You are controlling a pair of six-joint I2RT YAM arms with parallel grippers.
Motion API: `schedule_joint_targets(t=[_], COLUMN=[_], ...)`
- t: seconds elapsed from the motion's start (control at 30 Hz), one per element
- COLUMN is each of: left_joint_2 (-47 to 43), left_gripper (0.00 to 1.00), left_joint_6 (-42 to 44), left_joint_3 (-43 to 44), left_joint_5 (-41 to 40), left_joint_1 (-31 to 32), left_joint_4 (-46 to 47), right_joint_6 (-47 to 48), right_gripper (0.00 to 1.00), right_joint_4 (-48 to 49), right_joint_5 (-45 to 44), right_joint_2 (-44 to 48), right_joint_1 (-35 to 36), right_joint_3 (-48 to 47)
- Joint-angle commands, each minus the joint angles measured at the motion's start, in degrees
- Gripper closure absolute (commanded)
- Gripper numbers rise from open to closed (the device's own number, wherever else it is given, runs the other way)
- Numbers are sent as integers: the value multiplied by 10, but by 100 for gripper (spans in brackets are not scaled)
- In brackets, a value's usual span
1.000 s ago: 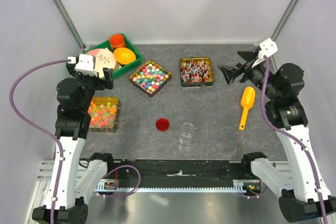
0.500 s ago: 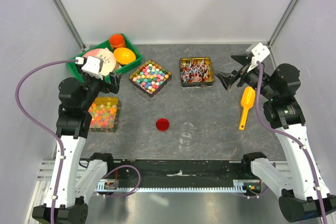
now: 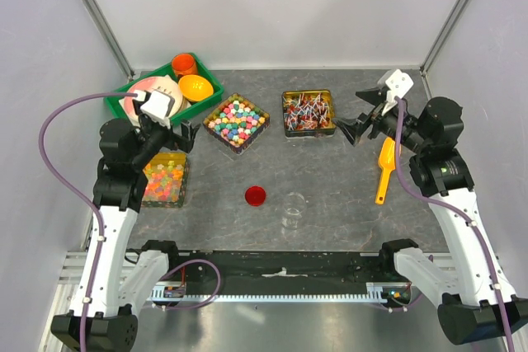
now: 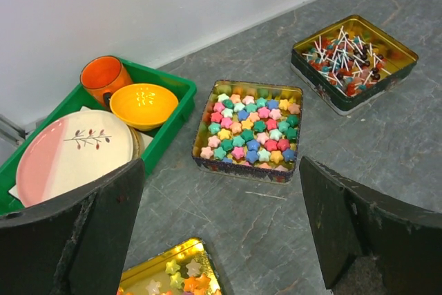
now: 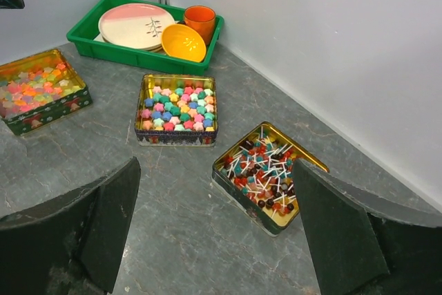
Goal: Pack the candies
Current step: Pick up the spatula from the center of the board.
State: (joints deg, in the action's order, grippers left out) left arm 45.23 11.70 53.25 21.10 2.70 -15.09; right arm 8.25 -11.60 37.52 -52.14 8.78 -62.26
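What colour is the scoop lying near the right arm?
The scoop is yellow-orange; the top view shows it best.

Grey mottled table [image 3: 338, 172], pale walls [image 3: 280, 6]

On the desk [image 3: 330, 171], a tray [image 3: 213, 86] sits at the far left, holding a plate [image 4: 72, 153] on its left side, a bowl [image 3: 195, 86] to the plate's right and a cup [image 3: 183, 63] behind the bowl; just right of the tray a tin [image 4: 245, 170] holds the candies [image 3: 237, 119]; further right stands a tin of lollipops [image 3: 308, 132]; nearer, on the left, lies a tin of gummy pieces [image 3: 165, 202]; near the middle lies a cap [image 3: 256, 196], with a jar [image 3: 293, 208] just to its right and slightly nearer; a scoop [image 3: 386, 166] lies on the right.
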Motion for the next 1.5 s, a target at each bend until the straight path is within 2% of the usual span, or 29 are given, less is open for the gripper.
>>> schedule_joint_targets(t=[0.0, 0.3, 0.53, 0.97, 1.2, 1.47], left_joint_2=[8, 22, 59, 96, 128, 168], left_gripper=[0, 0, 1, 1, 2, 3], left_joint_6=[22, 29, 57, 51, 49, 47], left_joint_3=[1, 8, 47, 5, 13, 13], left_joint_5=[23, 25, 26, 23, -26, -31], left_joint_1=[-3, -3, -3, -3, -3, -2], left_joint_4=[-7, -15, -63, -42, -41, -46], right_joint_6=[-1, -3, 8, 49, 58, 64], right_gripper=[2, 2, 2, 2, 2, 2], right_joint_4=[18, -1, -50, -71, -77, -81], right_joint_5=[8, -6, -2, -39, -53, -68], right_joint_2=[-4, -39, -89, -123, -138, -157], right_joint_1=[0, 0, 2, 40, 53, 69], right_joint_3=[-1, -20, -52, -39, -39, -39])
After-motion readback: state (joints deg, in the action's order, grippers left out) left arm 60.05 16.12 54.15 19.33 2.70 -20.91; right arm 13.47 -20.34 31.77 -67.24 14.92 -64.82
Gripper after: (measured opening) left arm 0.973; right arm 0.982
